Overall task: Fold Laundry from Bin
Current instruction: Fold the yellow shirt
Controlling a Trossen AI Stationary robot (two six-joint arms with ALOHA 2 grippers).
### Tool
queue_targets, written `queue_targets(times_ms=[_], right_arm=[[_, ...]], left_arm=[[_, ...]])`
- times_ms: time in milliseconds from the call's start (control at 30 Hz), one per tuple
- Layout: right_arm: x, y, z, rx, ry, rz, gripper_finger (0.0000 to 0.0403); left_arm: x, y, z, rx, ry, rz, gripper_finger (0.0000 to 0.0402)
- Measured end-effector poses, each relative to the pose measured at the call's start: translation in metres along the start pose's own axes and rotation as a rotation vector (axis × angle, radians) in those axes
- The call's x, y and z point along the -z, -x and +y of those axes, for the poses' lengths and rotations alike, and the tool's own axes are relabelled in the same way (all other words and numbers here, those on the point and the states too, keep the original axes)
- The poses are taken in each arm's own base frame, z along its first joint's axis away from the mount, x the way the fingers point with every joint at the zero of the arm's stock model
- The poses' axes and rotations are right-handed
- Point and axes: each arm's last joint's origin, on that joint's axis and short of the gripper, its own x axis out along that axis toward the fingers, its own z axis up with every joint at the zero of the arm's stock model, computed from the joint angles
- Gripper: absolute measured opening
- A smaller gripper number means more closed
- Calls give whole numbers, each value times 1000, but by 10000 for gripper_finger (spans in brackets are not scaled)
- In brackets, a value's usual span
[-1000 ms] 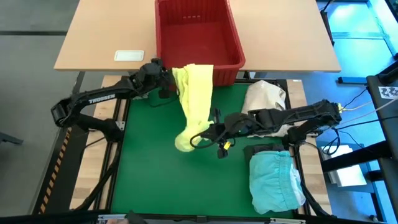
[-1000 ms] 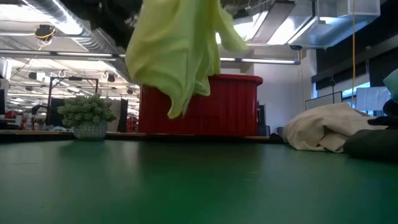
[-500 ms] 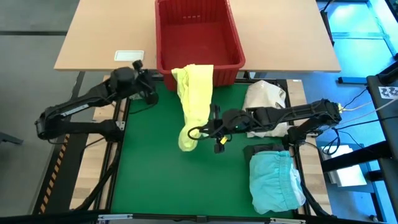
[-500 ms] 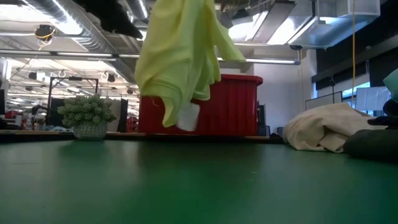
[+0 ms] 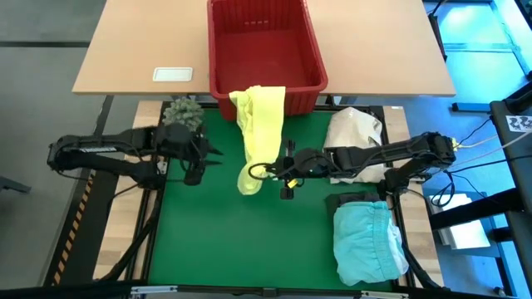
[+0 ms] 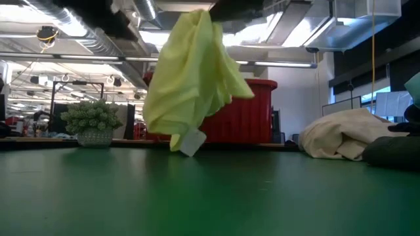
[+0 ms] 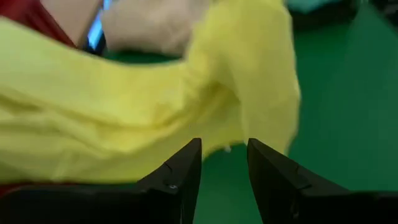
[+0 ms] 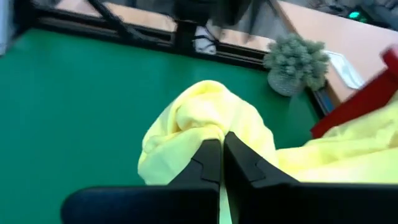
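A: Where is the yellow garment (image 5: 259,124)?

B: Draped over the near rim of the red bin (image 5: 264,50) and trailing down over the green tabletop (image 5: 216,241). The right claw (image 5: 268,172) is pinched shut on its lower bunched end, holding it clear of the surface.

A: And the left claw (image 5: 209,154)?

B: Left of the cloth, fingers narrowly parted, holding nothing.

A: How will it handle?

B: Light, limp, likely to sag and twist. I'd take a hem or shoulder edge, not the bunch.
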Motion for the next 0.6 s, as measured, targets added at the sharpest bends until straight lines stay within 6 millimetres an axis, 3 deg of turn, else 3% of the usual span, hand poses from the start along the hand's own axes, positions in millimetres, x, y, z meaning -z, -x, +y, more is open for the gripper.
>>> queue_targets(times_ms=[167, 300, 467, 600], right_arm=[[19, -9, 1, 22, -40, -8, 1], [31, -12, 1, 45, -69, 20, 2], [33, -17, 3, 47, -69, 5, 2], [35, -27, 5, 46, -61, -16, 2]], left_arm=[[26, -11, -24, -131, 44, 84, 110], [38, -9, -49, -182, 47, 13, 73], [59, -10, -76, -173, 26, -5, 8], [76, -15, -87, -158, 70, -3, 7]])
